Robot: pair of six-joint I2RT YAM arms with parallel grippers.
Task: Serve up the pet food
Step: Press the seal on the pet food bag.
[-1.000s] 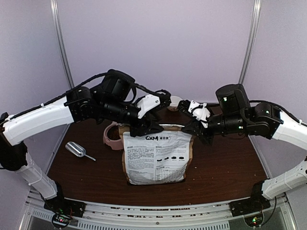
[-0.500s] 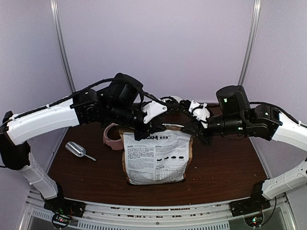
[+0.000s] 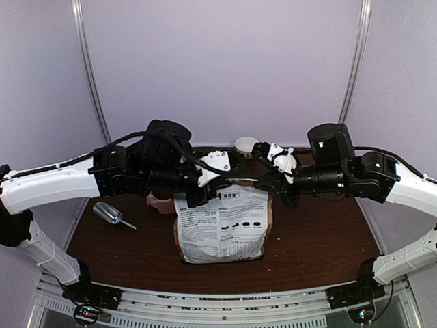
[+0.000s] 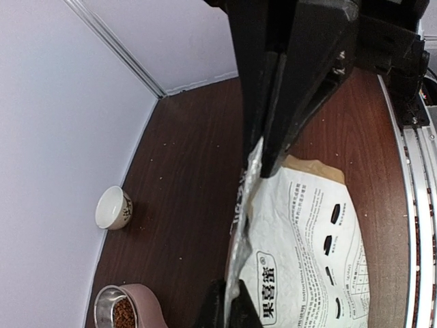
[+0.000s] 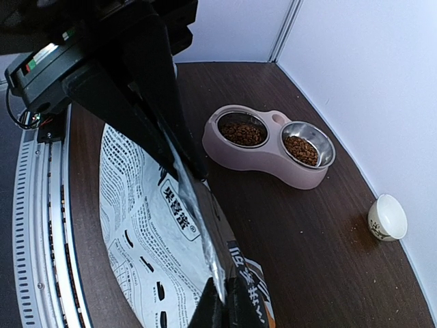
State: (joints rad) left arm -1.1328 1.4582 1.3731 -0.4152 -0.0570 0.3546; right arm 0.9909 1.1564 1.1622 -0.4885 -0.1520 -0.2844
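Your left gripper [image 4: 259, 164] and right gripper [image 5: 186, 172] both clamp the top edge of the white-and-kraft printed bag [image 3: 222, 229]. Only the right wrist view shows small brown kibble pellets [image 5: 242, 132] in both bowls of the pink double-bowl feeder [image 5: 263, 158].

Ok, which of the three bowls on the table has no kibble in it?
The small white bowl standing alone, apart from the pink feeder: its inside shows bare white, while both feeder bowls hold brown kibble.
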